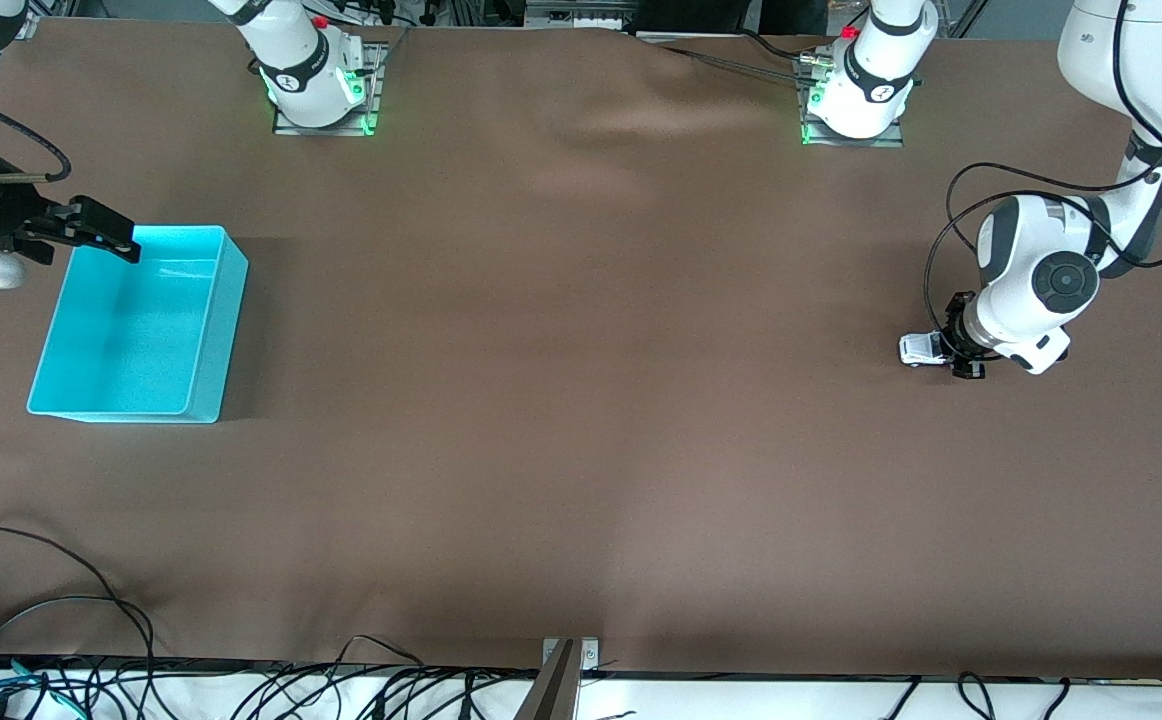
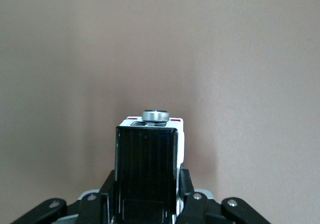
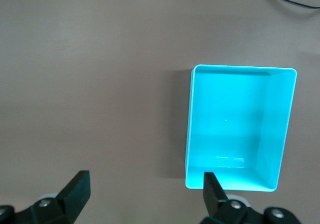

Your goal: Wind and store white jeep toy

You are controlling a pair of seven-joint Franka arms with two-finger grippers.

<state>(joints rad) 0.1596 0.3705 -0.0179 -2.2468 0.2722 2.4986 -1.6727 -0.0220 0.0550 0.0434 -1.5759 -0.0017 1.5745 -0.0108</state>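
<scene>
**A:** Where do you stand right now?

**B:** Your left gripper [image 1: 953,352] is down at the left arm's end of the table, its fingers pinching the white jeep toy [image 1: 923,349] by the sides. In the left wrist view the toy [image 2: 150,164] sits squarely between the fingers [image 2: 187,194], black roof up, with a small round silver part showing at its end away from the wrist. The wheels look to be on or just above the brown table [image 1: 581,420]; I can't tell which.

**A:** And the other arm?

**B:** Your right gripper [image 1: 91,232] waits with fingers spread wide, hanging over the rim of the blue bin [image 1: 209,330] at the right arm's end. The bin [image 3: 240,129] is empty.

**A:** How should I do the winding well?

**B:** I'd judge you want the wheels pressed firmly on the cloth, then a straight pull back along the toy's length. Keep the grip level so the toy doesn't twist between the fingers. Don't press so hard that the cloth bunches. The bin is well apart, so hold tight for the carry.
</scene>
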